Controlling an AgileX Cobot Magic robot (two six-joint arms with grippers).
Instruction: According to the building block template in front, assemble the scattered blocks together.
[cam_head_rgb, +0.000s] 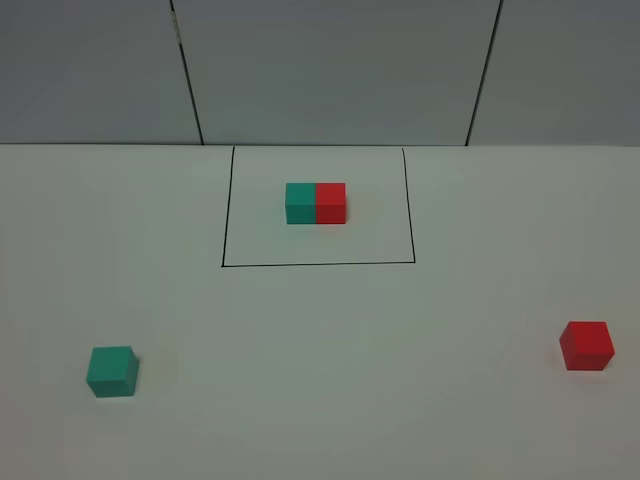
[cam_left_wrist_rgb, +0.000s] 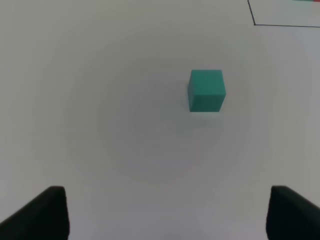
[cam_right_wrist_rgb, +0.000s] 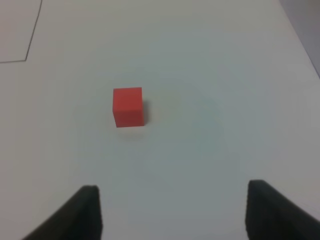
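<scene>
Overhead, the building block template (cam_head_rgb: 315, 203), green on the left and red on the right, sits inside the black rectangle (cam_head_rgb: 318, 264) at the far middle of the white table (cam_head_rgb: 320, 420). The loose green cube (cam_head_rgb: 112, 371) lies near the front left and the loose red cube (cam_head_rgb: 586, 345) at the right, well apart from each other; neither arm shows.

From the left wrist, the left gripper (cam_left_wrist_rgb: 167, 205) has its jaws spread wide with nothing between them, and the green cube (cam_left_wrist_rgb: 206, 90) rests ahead, untouched.

From the right wrist, the right gripper (cam_right_wrist_rgb: 174, 200) also stands apart and empty, with the red cube (cam_right_wrist_rgb: 128, 106) ahead of it.
</scene>
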